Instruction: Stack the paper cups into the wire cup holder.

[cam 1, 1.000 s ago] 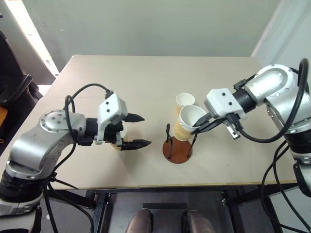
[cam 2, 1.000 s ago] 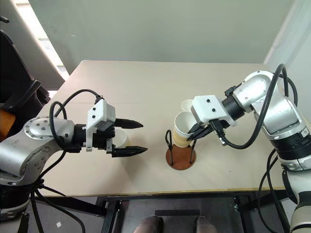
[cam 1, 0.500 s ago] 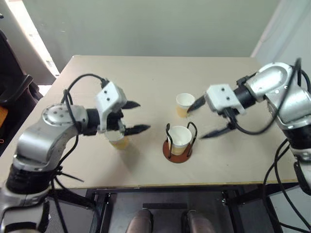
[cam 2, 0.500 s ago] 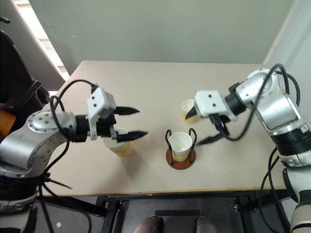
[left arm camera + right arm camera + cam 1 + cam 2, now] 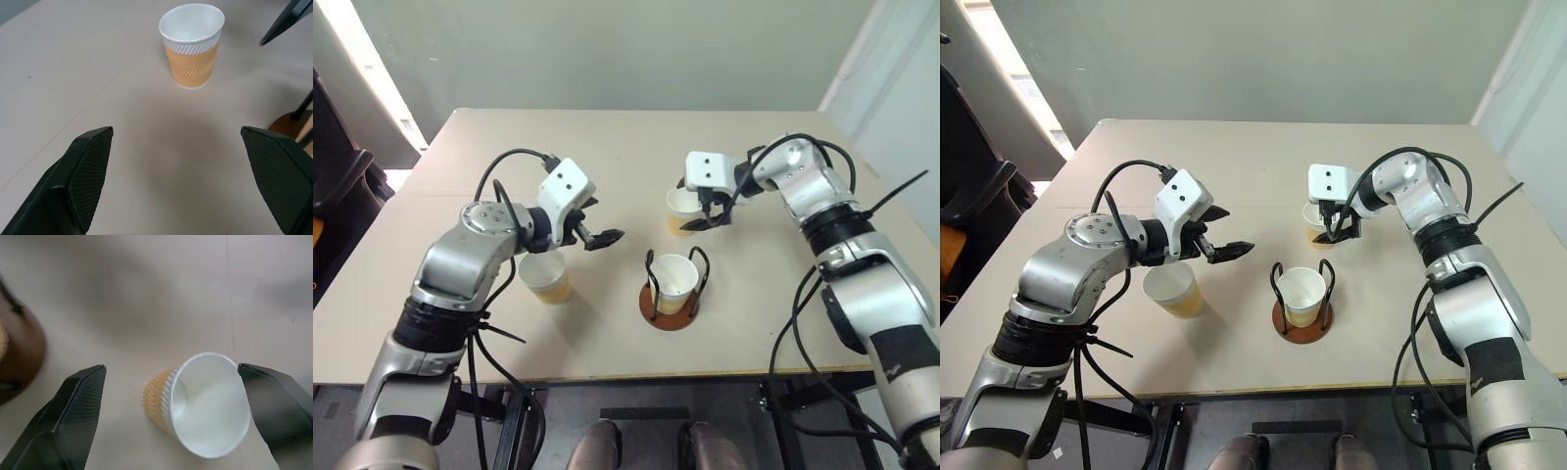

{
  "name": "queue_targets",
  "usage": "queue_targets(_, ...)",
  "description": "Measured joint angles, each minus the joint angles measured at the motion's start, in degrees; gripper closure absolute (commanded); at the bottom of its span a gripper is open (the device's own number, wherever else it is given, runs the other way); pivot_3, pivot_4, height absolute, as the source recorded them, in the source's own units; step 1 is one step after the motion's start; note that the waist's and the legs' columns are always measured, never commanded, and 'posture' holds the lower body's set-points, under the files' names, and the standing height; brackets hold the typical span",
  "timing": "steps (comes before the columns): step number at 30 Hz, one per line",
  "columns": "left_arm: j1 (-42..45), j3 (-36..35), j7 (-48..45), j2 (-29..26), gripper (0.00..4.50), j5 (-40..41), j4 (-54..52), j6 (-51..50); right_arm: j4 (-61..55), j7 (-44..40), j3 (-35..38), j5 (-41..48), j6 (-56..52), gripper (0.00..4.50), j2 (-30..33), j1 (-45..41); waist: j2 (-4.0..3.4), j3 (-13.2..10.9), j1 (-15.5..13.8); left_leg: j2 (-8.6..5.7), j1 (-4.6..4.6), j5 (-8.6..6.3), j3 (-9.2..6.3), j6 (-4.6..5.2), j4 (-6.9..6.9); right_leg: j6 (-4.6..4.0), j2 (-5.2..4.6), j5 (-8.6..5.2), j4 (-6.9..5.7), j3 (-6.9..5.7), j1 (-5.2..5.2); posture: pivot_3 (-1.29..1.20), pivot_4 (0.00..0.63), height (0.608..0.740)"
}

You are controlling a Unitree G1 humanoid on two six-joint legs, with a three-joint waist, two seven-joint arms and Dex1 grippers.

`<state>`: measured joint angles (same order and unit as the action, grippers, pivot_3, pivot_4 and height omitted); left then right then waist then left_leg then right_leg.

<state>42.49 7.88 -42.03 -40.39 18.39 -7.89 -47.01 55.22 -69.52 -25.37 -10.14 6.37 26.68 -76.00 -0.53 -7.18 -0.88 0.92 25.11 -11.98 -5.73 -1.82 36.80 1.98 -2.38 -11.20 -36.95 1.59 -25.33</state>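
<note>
The right gripper (image 5: 171, 416) is wide open and holds nothing. A paper cup (image 5: 203, 404) stands between its two black fingers (image 5: 73, 416), and I cannot tell if the fingers touch it. This is the far cup (image 5: 682, 210) on the table (image 5: 607, 147), standing upright with its white inside showing.

Just beside this gripper, a little nearer the robot, is the wire cup holder (image 5: 671, 305). It has a round reddish-brown base and two thin black wire loops. One paper cup (image 5: 674, 279) sits upright inside the loops.

The left gripper (image 5: 599, 233) is wide open too and holds nothing. It hangs above the table, pointing toward the far cup and the holder. The holder is near its tips, a bit to the right. Right below this gripper's wrist, on the robot's side, stands a third paper cup (image 5: 544, 277), upright on the table. The gripper is above it and not touching it. In the left wrist view, the far cup (image 5: 191, 45) stands well ahead of the two open fingers (image 5: 85, 166).
</note>
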Motion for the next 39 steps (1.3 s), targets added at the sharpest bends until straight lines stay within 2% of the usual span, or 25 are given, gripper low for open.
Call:
queue_targets(2,-0.1,0.0,0.1,0.6,0.00,0.0,-0.6,-0.7,3.9,1.2,0.1,-0.5,0.3,0.03,-1.6,-0.3,0.00,0.0,0.0,0.00,0.02,-0.05,0.00,-0.09,0.02,0.00,0.00,0.00,0.03,0.00,0.00,0.00,0.150,0.740)
queue_targets(7,-0.9,0.0,0.1,0.9,0.00,0.0,-3.4,-2.2,12.4,5.3,0.1,-3.6,2.3,1.69,-4.1,-0.4,-0.01,0.0,-0.1,0.00,0.04,-0.11,0.01,-0.18,0.08,0.00,0.00,0.00,0.03,0.00,-0.01,0.00,0.150,0.740)
queue_targets(14,-2.1,-0.1,-0.1,-1.0,0.00,-0.1,-5.1,-3.1,16.1,9.2,0.1,-6.7,4.7,4.28,-5.8,-0.4,-0.02,0.0,-0.1,0.04,-0.06,-0.14,0.01,-0.13,0.09,0.00,0.01,0.00,-0.09,-0.01,-0.01,0.00,0.150,0.740)
queue_targets(15,-2.4,-0.1,-0.1,-1.0,0.00,0.0,-5.4,-3.1,16.3,9.5,0.1,-7.1,4.9,4.47,-5.8,-0.5,-0.02,0.0,-0.1,0.04,-0.06,-0.12,0.01,-0.14,0.09,-0.01,0.01,0.00,-0.09,-0.01,-0.01,0.00,0.150,0.740)
queue_targets(19,-2.5,-0.6,-0.4,-1.0,0.00,0.4,-5.5,-3.0,16.4,8.6,1.4,-7.0,5.8,4.47,-5.6,-2.1,-0.03,0.0,-0.1,0.04,-0.04,-0.10,0.02,-0.13,0.11,-0.03,0.01,0.01,-0.10,-0.02,-0.01,0.00,0.150,0.740)
queue_targets(23,-3.1,-4.6,-5.0,-1.3,0.00,4.8,-7.7,-0.6,12.1,-1.4,5.2,-3.3,5.7,4.47,-2.1,-4.1,-0.03,0.0,-0.2,0.03,0.12,-0.14,0.02,-0.14,0.11,-0.07,0.02,-0.02,-0.06,-0.07,-0.09,0.00,0.150,0.740)
queue_targets(26,-6.2,-9.4,-11.4,-4.7,0.00,10.3,-12.2,1.1,1.0,-13.6,9.1,3.1,0.4,4.47,3.0,-4.6,-0.03,0.0,-0.1,0.07,0.27,0.04,0.10,-0.71,0.11,-0.17,0.12,-0.08,-0.05,-0.08,-0.20,0.00,0.150,0.740)
queue_targets(29,-11.1,-12.2,-17.3,-9.6,0.00,14.1,-14.4,1.7,-16.7,-20.3,9.2,11.9,-7.9,4.47,9.9,-1.9,-0.01,0.0,0.0,0.23,0.26,0.05,0.16,-0.82,0.13,-0.36,0.26,-0.24,-0.01,-0.08,-0.18,0.00,0.150,0.740)
queue_targets(32,-14.3,-13.5,-21.2,-12.7,0.00,16.3,-14.9,1.9,-34.8,-22.4,5.9,19.9,-13.7,4.47,16.9,3.7,0.01,0.0,-0.1,0.32,0.22,0.05,0.14,-0.82,0.24,-0.39,0.30,-0.47,-0.04,-0.08,-0.08,0.00,0.150,0.740)
queue_targets(36,-14.4,-13.3,-22.9,-13.0,0.00,17.5,-15.5,2.9,-48.9,-22.7,1.8,24.5,-18.0,4.47,18.9,7.6,0.01,0.0,0.2,0.39,0.04,0.03,0.17,-0.80,0.14,-0.38,0.30,-0.47,-0.14,-0.04,-0.06,0.00,0.150,0.740)
queue_targets(39,-14.4,-13.0,-22.9,-13.0,0.00,17.6,-15.8,3.3,-55.1,-22.7,-0.1,26.8,-19.5,4.47,20.8,8.4,0.01,0.0,0.3,0.42,-0.16,-0.14,0.17,-0.18,0.16,-0.72,0.29,-0.63,-0.35,-0.05,0.04,0.00,0.150,0.740)
